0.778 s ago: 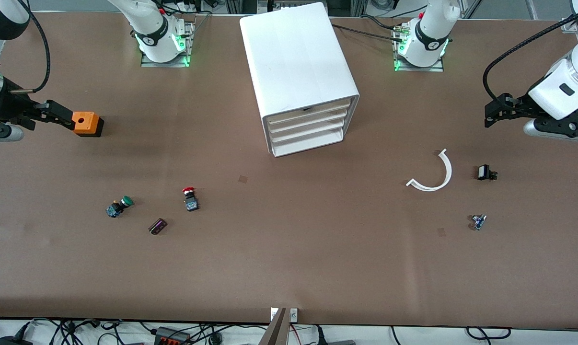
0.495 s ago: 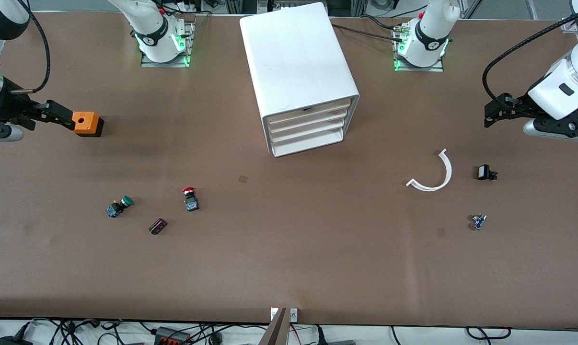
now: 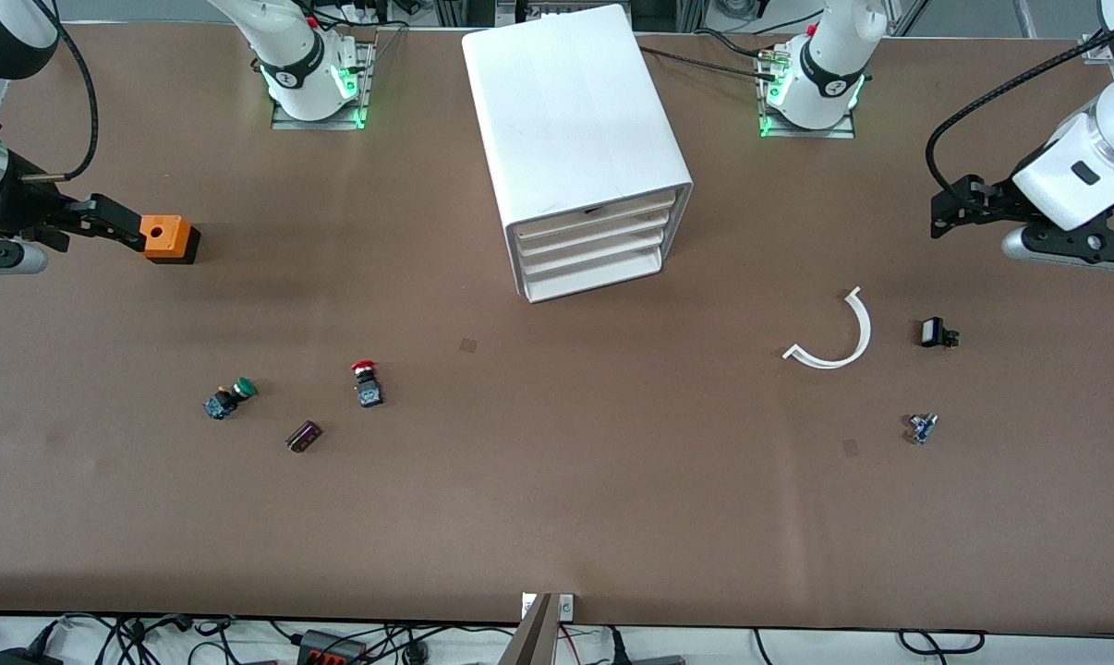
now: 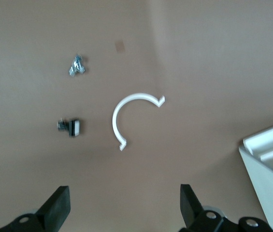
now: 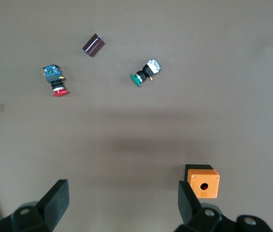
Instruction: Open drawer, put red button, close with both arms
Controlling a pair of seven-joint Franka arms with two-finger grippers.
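The white cabinet (image 3: 575, 129) stands at the table's middle between the arm bases, and its drawers (image 3: 594, 242) are all shut. Its corner also shows in the left wrist view (image 4: 271, 164). The red button (image 3: 366, 380) lies on its side on the table, toward the right arm's end; it also shows in the right wrist view (image 5: 56, 83). My right gripper (image 3: 114, 226) is open and empty, over the table beside the orange cube (image 3: 167, 238). My left gripper (image 3: 945, 217) is open and empty, over the left arm's end of the table. Both wrist views show wide-open fingers (image 4: 56, 208) (image 5: 54, 200).
A green-capped button (image 3: 229, 399) (image 5: 143, 73) and a dark small block (image 3: 304, 436) (image 5: 93, 45) lie near the red button. A white curved strip (image 3: 834, 337) (image 4: 134, 118), a black switch (image 3: 936, 332) (image 4: 71, 127) and a small metal part (image 3: 922, 427) (image 4: 77, 65) lie toward the left arm's end.
My left gripper has shifted slightly toward the robots' side of the table. The right arm and everything on the table have stayed put.
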